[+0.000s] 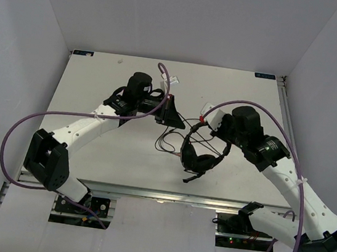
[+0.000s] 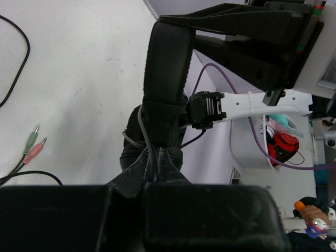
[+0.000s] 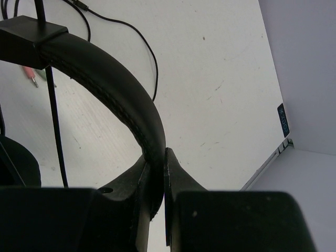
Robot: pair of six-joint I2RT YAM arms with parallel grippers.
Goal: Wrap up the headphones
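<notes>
Headphones (image 1: 200,156) held by both claws, with cable loose on the desk (image 1: 103,148).
Top view: the headband is gripped by the right claw (image 1: 216,131), and the left claw (image 1: 178,122) is set just beside the headband on its left. Slack cable loops lie on that same side, so the left arm is judged the nearer one for winding. Left wrist view: the left claw is closed narrow on the thin cable (image 2: 144,136) just below the headband (image 2: 168,68), which stands upright ahead of it. Pink and green plugs (image 2: 34,144) lie well left of the headband. Right wrist view: the right claw is clamped tight across the headband, whose arc runs up and leftward. No brand can be read, and a small blue label (image 3: 283,118) at the desk edge is too small to be made out.
</notes>
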